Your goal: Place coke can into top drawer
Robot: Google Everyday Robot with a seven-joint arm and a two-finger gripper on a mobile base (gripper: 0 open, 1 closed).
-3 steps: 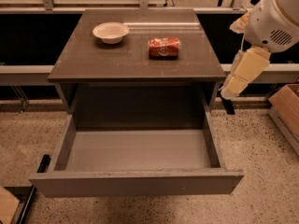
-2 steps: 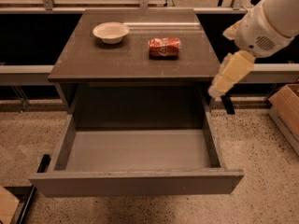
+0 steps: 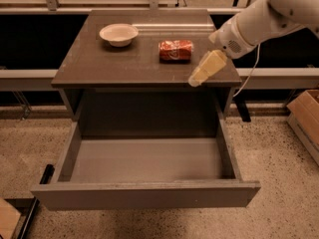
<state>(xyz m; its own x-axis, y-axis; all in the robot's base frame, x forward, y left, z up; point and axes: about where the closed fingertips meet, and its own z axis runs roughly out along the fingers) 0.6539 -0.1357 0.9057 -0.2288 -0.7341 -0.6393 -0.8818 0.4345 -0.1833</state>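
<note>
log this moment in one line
phase: pre-grasp | claw: over cabinet top's front-right edge, near can | can: on its side on top, beside bowl | drawer: open, empty

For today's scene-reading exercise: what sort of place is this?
Probably a lab or workshop: speckled hard floor, cardboard box, grey cabinet with its top drawer open. The gripper hovers near the coke can.

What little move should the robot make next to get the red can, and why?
Probably move the gripper left and a bit farther back, over the coke can. The can lies on its side on the cabinet top, untouched; the gripper hangs off to its right, near the front edge. The top drawer is already open, so grabbing comes first.
</note>
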